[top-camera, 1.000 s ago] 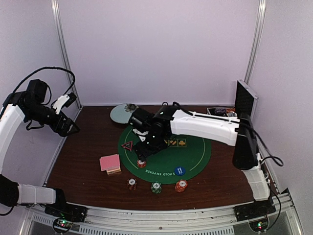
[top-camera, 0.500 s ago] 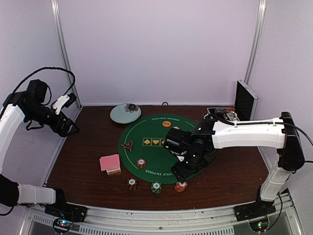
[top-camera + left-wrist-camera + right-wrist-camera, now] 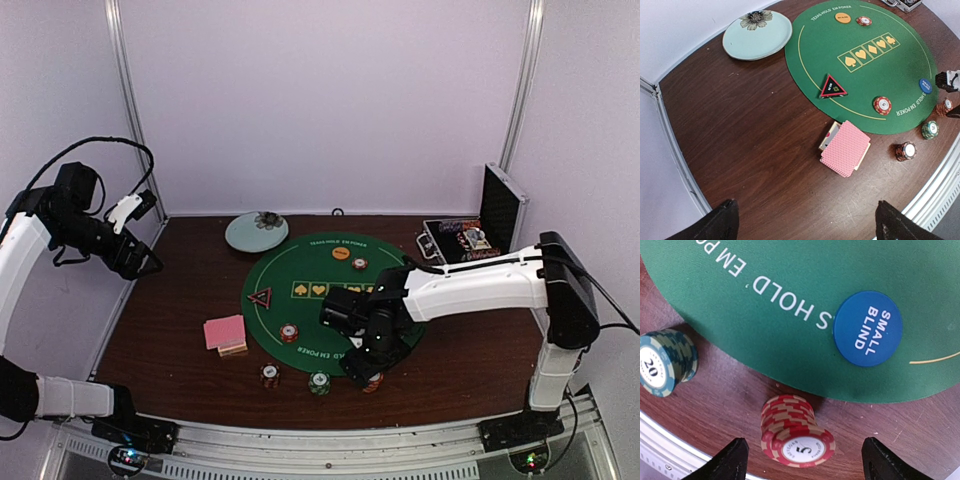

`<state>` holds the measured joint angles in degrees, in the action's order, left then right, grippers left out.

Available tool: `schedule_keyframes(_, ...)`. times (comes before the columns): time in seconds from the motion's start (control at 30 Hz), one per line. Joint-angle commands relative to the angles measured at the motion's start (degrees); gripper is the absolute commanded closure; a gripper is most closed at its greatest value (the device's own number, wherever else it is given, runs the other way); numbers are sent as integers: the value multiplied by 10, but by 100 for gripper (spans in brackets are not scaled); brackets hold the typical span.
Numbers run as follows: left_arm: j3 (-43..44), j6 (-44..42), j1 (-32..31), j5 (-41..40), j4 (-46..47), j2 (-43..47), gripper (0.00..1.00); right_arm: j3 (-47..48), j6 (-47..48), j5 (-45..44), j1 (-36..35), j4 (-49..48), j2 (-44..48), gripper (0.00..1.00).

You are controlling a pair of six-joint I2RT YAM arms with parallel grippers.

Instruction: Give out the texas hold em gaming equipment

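My right gripper (image 3: 363,366) hangs open over the front edge of the green mat (image 3: 310,272). In the right wrist view its fingers (image 3: 731,460) stand either side of a leaning red chip stack (image 3: 794,434), not touching it. A blue "small blind" button (image 3: 867,335) lies on the mat and a green chip stack (image 3: 665,362) stands to the left. My left gripper (image 3: 807,230) is open and empty, raised high at the left. Below it lie pink-backed cards (image 3: 845,148), a red-black triangle marker (image 3: 833,87), a red chip (image 3: 882,104), a dark chip stack (image 3: 905,150) and an orange button (image 3: 842,17).
A pale blue-green plate (image 3: 256,231) sits at the back left of the mat. An open silver-and-black case (image 3: 470,237) stands at the back right. A single chip (image 3: 359,264) lies by the orange button (image 3: 341,253). The metal rail runs along the table's front edge.
My right arm has swung from the mat's left side, near the triangle marker, across to the front edge over the red chip stack. The left arm has not moved.
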<state>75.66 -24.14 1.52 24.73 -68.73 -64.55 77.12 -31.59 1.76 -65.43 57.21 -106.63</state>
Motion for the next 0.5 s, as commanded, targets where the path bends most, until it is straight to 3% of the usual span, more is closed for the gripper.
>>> schedule_keyframes(0.0, 13, -6, 4, 7, -1, 6, 2, 25, 6, -9, 0, -8, -19, 20)
schedule_keyframes(0.47, 15, -6, 3, 4, -1, 7, 3, 17, 10, -14, 3, -22, -36, 30)
